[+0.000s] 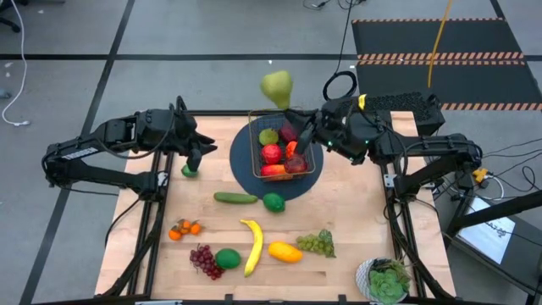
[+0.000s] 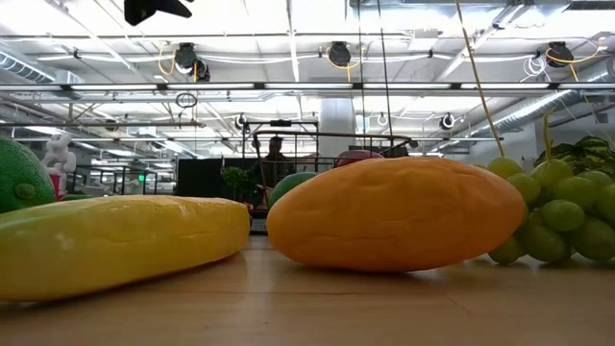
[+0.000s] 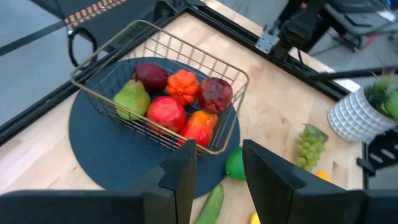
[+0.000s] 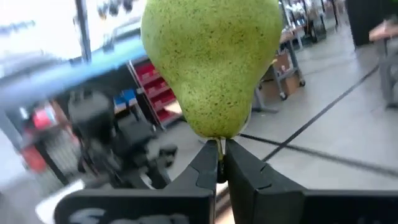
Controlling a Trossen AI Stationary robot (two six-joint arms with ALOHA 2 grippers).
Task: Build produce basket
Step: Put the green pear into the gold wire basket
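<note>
Wooden table (image 1: 356,212): round blue mat (image 1: 246,174) at twelve o'clock, banana (image 1: 252,246), mango (image 1: 284,252), grapes (image 1: 315,243) toward six, potted plant (image 1: 385,280) at five.

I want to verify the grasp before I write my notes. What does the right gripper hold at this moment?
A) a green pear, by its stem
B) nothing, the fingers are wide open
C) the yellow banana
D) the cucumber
A: in the right wrist view the right gripper is pinched shut on the stem of the green pear, and the high view shows this pear lifted above the far edge of the basket.
</note>
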